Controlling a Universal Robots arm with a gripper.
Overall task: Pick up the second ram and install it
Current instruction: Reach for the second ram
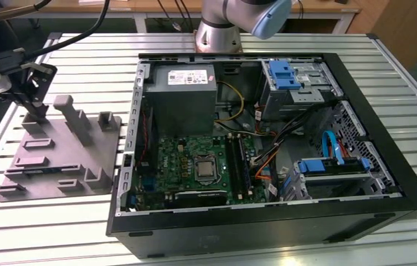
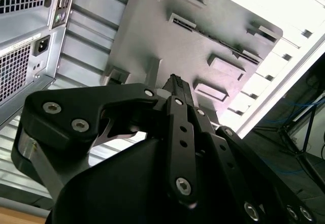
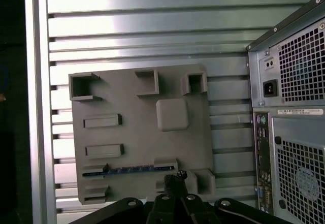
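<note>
The second ram (image 3: pixel 129 169) is a thin dark strip lying on its edge in a slot of the grey fixture block (image 3: pixel 127 102); in the exterior view it is a bluish line (image 1: pixel 46 170) at the block's near end. My gripper (image 1: pixel 37 112) hangs over the far end of the block (image 1: pixel 60 155), at the exterior view's left, apart from the strip. Its black fingers (image 2: pixel 175 84) are closed together with nothing between them. In the first wrist view the fingertips (image 3: pixel 175 177) sit just beside one end of the strip.
An open computer case (image 1: pixel 385 183) fills the middle of the slatted metal table (image 1: pixel 415 83), its motherboard (image 1: pixel 193 160) and long black memory slots (image 1: pixel 235 160) exposed. Fixture posts (image 1: pixel 71 119) rise close to my gripper. The arm's base (image 1: pixel 219 30) stands behind the case.
</note>
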